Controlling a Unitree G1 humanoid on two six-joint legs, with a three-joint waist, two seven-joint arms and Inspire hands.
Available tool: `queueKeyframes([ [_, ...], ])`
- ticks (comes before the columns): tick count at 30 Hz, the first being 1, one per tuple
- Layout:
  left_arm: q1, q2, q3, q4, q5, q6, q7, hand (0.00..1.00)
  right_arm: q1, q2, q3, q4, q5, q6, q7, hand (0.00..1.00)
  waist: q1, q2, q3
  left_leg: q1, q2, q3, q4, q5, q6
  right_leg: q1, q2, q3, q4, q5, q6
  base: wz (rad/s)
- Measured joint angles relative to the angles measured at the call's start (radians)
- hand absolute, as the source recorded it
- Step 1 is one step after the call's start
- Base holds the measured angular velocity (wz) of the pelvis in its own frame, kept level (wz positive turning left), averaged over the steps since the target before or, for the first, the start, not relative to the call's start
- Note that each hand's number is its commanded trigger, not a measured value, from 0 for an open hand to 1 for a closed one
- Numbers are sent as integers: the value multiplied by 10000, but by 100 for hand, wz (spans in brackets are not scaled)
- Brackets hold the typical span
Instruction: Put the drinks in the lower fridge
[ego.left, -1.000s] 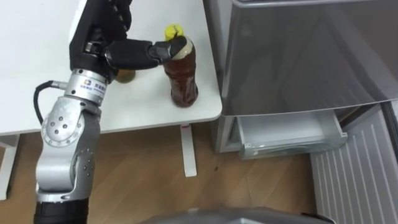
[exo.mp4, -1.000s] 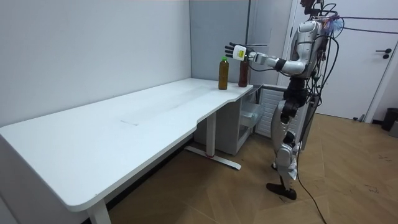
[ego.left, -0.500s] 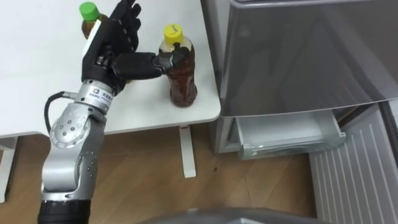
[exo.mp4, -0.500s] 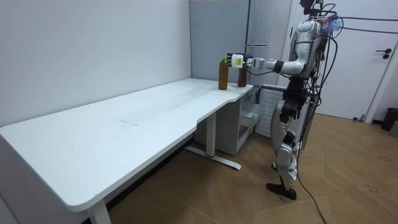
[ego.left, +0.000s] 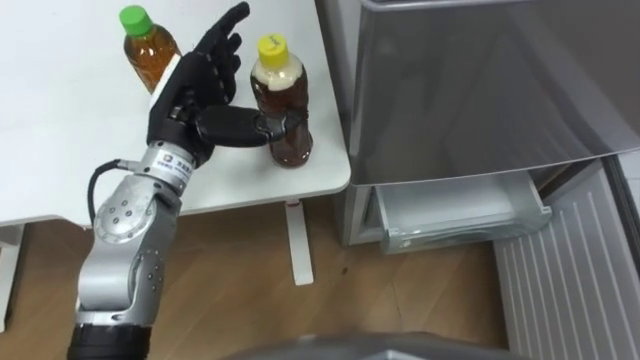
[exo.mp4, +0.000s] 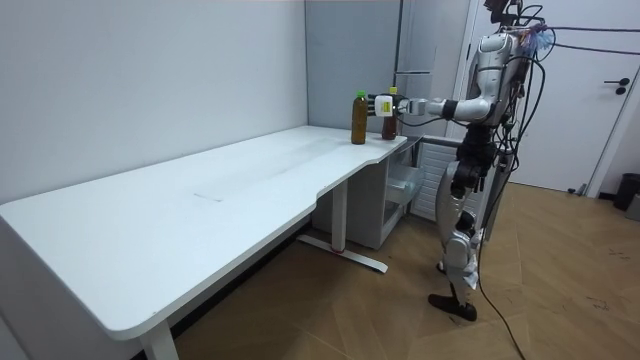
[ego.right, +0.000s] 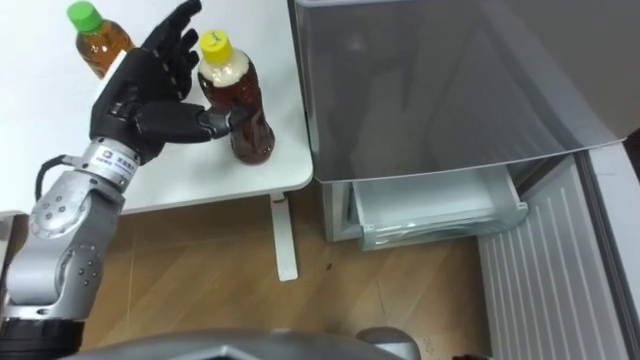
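A dark tea bottle with a yellow cap (ego.left: 285, 92) stands upright near the right corner of the white table (ego.left: 60, 150). A lighter tea bottle with a green cap (ego.left: 148, 58) stands behind it to the left. My left hand (ego.left: 190, 95) is just left of the yellow-capped bottle, open, with straight fingers reaching past its neck and the thumb lying across its front. In the room view the left hand (exo.mp4: 383, 104) is at bottle height beside the two bottles (exo.mp4: 359, 118). The right eye view shows the same hand (ego.right: 140, 95) and bottle (ego.right: 242, 100).
A grey fridge (ego.left: 480, 90) stands right of the table. Its lower drawer (ego.left: 455, 210) is pulled out, and a white ribbed panel (ego.left: 570, 280) lies low at the right. I stand on the wooden floor at the table's corner, facing the fridge.
My left hand has come down from the yellow cap to the bottle's body, and the thumb now crosses its front. The green-capped bottle has come out from behind the hand.
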Motion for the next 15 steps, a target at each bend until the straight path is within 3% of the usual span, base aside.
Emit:
queueKeyframes([
  [15, -1, 0, -203, 90, 1, 0, -41, 0, -32, 2, 1, -106, -31, -17, 32, 0, -2, -8, -23, -2, 2, 3, 65, 1, -1, -4, 0, 12, -2, -5, -6, 0],
])
